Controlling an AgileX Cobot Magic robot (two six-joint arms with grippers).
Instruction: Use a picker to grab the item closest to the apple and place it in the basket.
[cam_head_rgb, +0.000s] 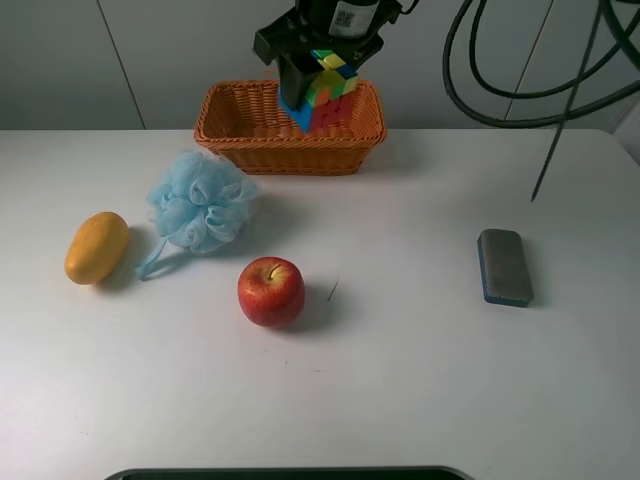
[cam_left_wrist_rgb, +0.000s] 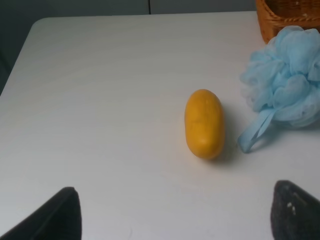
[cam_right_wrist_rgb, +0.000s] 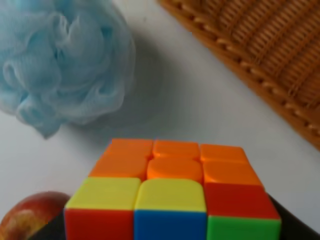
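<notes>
White table (cam_head_rgb: 420, 380), basket (cam_head_rgb: 240, 140) rim partly behind right gripper (cam_head_rgb: 318, 92) and its cube (cam_head_rgb: 330, 80).

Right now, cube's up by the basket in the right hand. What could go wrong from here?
1. Early release: the right wrist view shows table beyond the cube, with the basket off to one side, so it may hit the rim or land outside.
2. The right hand holds it high; a drop from there could bounce out.
</notes>
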